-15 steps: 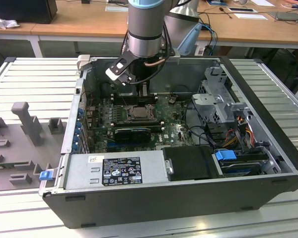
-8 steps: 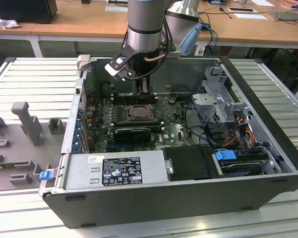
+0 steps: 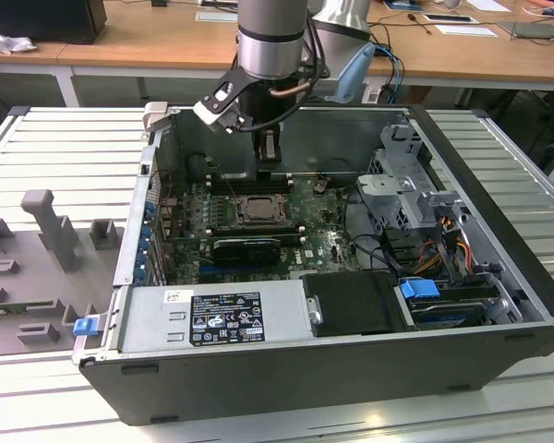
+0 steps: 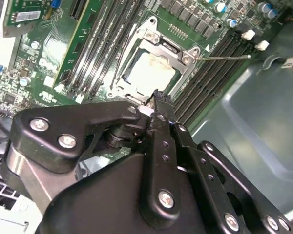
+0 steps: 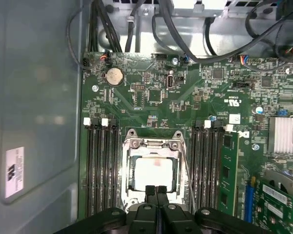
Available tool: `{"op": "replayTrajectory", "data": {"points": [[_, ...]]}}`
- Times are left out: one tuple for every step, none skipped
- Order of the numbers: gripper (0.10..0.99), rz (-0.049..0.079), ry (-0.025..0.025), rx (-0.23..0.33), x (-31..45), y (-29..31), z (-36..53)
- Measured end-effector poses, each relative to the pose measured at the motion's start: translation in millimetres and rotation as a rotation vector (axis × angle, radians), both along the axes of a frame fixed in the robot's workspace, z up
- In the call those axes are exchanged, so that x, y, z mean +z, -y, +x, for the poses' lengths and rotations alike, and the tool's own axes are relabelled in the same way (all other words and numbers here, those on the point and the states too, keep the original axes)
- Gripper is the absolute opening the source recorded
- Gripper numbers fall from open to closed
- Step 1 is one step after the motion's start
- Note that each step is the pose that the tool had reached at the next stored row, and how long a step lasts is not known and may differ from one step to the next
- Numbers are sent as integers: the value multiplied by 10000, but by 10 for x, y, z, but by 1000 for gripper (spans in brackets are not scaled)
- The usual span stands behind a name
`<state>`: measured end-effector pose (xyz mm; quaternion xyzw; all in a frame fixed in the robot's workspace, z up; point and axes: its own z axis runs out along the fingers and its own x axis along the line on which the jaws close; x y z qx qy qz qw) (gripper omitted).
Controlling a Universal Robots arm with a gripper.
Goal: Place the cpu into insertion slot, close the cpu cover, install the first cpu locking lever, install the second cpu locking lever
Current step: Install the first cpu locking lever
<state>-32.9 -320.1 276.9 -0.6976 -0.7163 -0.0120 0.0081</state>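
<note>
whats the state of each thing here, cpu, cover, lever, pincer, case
cpu: seated flat, top showing through the cover
cpu cover: down over the cpu
locking lever: sticking out sideways, seemingly not latched
pincer: shut, tips at the cover's edge
computer case: lying on its side, open

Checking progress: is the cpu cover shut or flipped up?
Shut. In both wrist views the cpu cover lies flat, not raised, framing the pale top of the cpu.
</note>
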Motion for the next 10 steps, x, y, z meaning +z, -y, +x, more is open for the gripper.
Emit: {"op": "replayTrajectory", "data": {"points": [[106, 0, 0, 0, 53, 0, 0], [106, 0, 0, 0, 64, 0, 0], [106, 3, 1, 25, 65, 0, 0], [106, 2, 1, 202, 66, 0, 0], [106, 1, 1, 376, 66, 0, 0], [106, 0, 0, 659, 65, 0, 0], [106, 0, 0, 909, 63, 0, 0], [106, -1, 0, 1095, 62, 0, 0], [106, 0, 1, 1388, 58, 0, 0], [106, -4, 3, 1509, 57, 0, 0]]}}
